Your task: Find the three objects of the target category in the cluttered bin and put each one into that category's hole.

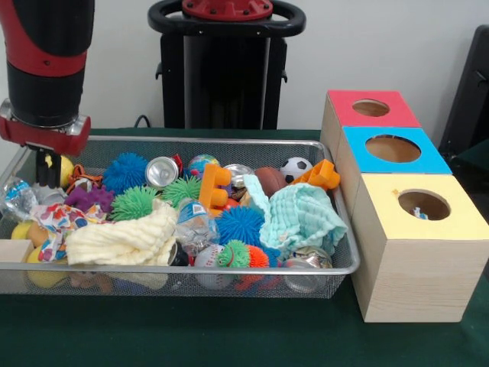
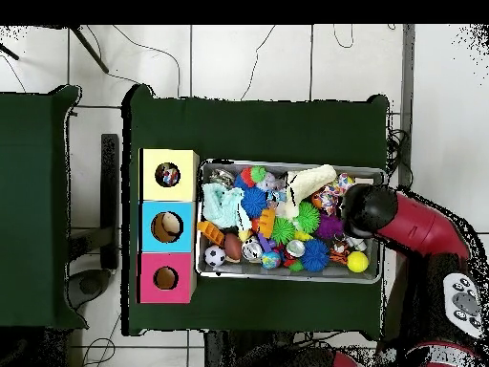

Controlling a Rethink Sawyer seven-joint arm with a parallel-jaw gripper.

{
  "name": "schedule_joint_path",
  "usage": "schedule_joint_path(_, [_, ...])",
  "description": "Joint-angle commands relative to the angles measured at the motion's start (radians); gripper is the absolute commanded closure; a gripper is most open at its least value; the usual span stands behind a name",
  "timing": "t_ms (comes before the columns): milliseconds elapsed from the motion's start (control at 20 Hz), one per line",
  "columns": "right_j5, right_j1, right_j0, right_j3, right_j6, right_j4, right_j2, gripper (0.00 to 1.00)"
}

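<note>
Pale wall (image 1: 382, 46), seemingly tiled floor (image 2: 287, 57)

Front camera sits low and close; overhead looks straight down; both share the bin (image 1: 345, 252) (image 2: 288, 274).

Silver wire-mesh bin (image 1: 336, 269) on dark green table (image 1: 229, 336). Red-topped box (image 1: 370, 108), blue-topped box (image 1: 393, 149), yellow-topped box (image 1: 424, 205), pale wood sides. Red and black arm (image 1: 46, 69). Cream cloth (image 1: 122, 241), mint cloth (image 1: 302, 218), blue spiky ball (image 1: 241, 224), green spiky ball (image 1: 134, 202), black-and-white soccer ball (image 1: 296, 168), orange block (image 1: 214, 187).
</note>
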State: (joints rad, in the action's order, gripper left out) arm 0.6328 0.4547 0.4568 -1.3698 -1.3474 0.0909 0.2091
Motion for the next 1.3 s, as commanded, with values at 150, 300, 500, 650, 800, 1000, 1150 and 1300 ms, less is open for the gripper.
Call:
schedule_joint_path(150, [0.156, -0.012, 0.011, 0.013, -0.128, -0.016, -0.033, 1.00])
schedule_joint_path(300, [0.151, -0.017, 0.010, 0.022, -0.128, -0.014, -0.038, 1.00])
schedule_joint_path(500, [0.108, -0.031, 0.011, 0.015, -0.150, -0.019, -0.045, 1.00])
schedule_joint_path(650, [0.135, -0.076, 0.006, 0.081, -0.159, -0.030, -0.055, 1.00])
schedule_joint_path(800, [0.161, -0.125, -0.001, 0.157, -0.175, -0.039, -0.055, 1.00])
schedule_joint_path(1000, [0.212, -0.208, -0.036, 0.294, -0.233, -0.046, -0.017, 1.00])
schedule_joint_path(1150, [0.249, -0.291, -0.053, 0.420, -0.267, -0.046, 0.016, 1.00])
schedule_joint_path(1300, [0.291, -0.346, -0.070, 0.510, -0.312, -0.061, 0.048, 1.00])
